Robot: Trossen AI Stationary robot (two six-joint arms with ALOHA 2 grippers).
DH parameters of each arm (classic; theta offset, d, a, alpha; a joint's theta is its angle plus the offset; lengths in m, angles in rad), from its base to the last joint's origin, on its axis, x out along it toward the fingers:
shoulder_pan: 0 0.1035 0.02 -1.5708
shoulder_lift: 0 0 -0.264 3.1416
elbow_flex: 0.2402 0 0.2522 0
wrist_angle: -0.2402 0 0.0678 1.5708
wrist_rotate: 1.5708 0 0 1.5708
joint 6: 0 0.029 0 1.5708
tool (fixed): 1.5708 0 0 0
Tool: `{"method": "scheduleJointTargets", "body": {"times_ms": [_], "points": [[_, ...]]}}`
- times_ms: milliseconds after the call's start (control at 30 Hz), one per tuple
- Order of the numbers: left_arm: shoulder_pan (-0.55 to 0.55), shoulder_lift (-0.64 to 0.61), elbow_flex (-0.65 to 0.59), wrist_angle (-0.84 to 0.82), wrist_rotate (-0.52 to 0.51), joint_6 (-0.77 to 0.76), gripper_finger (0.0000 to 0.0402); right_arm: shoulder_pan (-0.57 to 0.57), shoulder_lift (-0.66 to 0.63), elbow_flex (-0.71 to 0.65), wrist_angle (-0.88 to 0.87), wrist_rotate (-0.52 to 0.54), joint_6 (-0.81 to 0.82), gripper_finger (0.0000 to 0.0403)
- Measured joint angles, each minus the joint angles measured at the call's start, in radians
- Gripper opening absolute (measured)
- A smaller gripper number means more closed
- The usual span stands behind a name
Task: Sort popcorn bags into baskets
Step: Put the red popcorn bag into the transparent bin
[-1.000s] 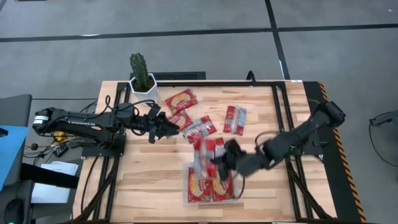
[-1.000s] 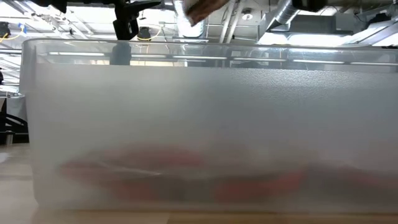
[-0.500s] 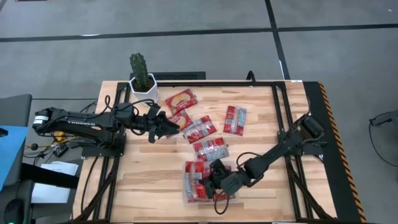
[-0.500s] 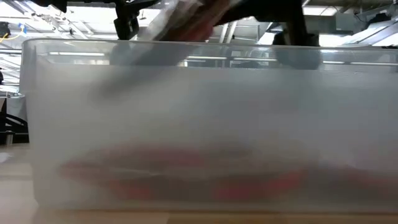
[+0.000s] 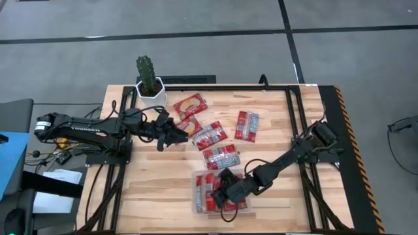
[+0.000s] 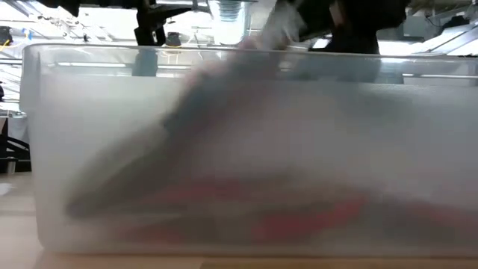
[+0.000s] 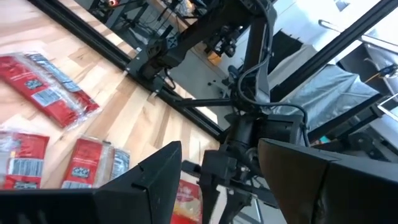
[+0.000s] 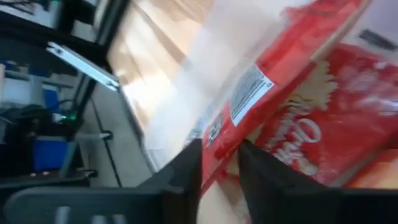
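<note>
The clear tray (image 5: 195, 209) stands near the table's near edge with red popcorn bags (image 5: 240, 202) lying flat in it; its cloudy wall (image 6: 426, 149) fills the low view. My right gripper (image 5: 223, 191) reaches into the tray from the right, letting go of a narrow red bag (image 8: 261, 81). Several more bags lie flat on the wood: one with a yellowish picture (image 5: 190, 104), others at mid-table (image 5: 209, 135), (image 5: 247, 125), (image 5: 221, 156). My left gripper (image 5: 174, 134) hovers open beside a bag (image 5: 189, 123); its fingers (image 7: 149, 183) stand half open. My right gripper is opening, with the narrow bag still between its two fingers (image 8: 186, 171). The bag slants down inside the tray, its high end at the gripper (image 6: 280, 30) and its low end (image 6: 89, 202) near the tray's floor, over the bags lying there.
A white pot with a green cactus (image 5: 149, 81) stands at the table's far left corner. Black frame rails (image 5: 297, 117) run along the table's sides. Bare wood lies left of the tray (image 5: 157, 183).
My right gripper has moved toward the table's near edge and down, from above the tray's far rim into the tray, and is letting go of its bag. The bag, held clear above the tray a second ago, now slants down inside it.
</note>
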Motion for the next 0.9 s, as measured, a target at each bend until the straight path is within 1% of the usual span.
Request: {"method": "scheduleJointTargets", "body": {"times_ms": [100, 167, 300, 367, 500, 533, 567, 600, 633, 767, 900], "points": [[0.002, 0.000, 0.000, -0.030, -0.012, 0.015, 0.0201, -0.010, -0.015, -0.001, -0.088, -0.001, 0.000, 0.0173], [0.006, 0.000, 0.000, -0.068, -0.033, 0.036, 0.0201, -0.018, -0.043, 0.000, -0.135, -0.006, 0.001, 0.0192], [0.026, 0.000, 0.000, -0.198, -0.102, 0.101, 0.0201, -0.020, -0.118, 0.000, -0.264, -0.009, 0.000, 0.0211], [0.040, 0.000, 0.000, -0.294, -0.168, 0.154, 0.0201, -0.017, -0.167, 0.000, -0.324, 0.000, -0.007, 0.0213], [0.089, 0.006, 0.000, -0.520, -0.359, 0.238, 0.0201, -0.016, -0.255, 0.000, -0.377, 0.013, -0.028, 0.0206], [0.107, 0.011, 0.000, -0.555, -0.392, 0.248, 0.0201, -0.016, -0.272, 0.000, -0.377, 0.025, -0.035, 0.0204], [0.134, 0.017, -0.001, -0.589, -0.403, 0.260, 0.0201, -0.016, -0.289, 0.000, -0.380, 0.039, -0.038, 0.0201], [0.162, 0.027, -0.001, -0.606, -0.396, 0.276, 0.0201, -0.014, -0.305, 0.000, -0.390, 0.055, -0.044, 0.0198], [0.192, 0.038, -0.001, -0.608, -0.366, 0.297, 0.0201, -0.011, -0.319, 0.000, -0.392, 0.073, -0.055, 0.0195], [0.311, 0.106, -0.001, -0.609, -0.189, 0.407, 0.0201, -0.003, -0.354, 0.000, -0.398, 0.124, -0.079, 0.0186], [0.409, 0.199, -0.001, -0.609, -0.086, 0.521, 0.0203, -0.003, -0.362, 0.000, -0.408, 0.134, -0.084, 0.0182]]}}
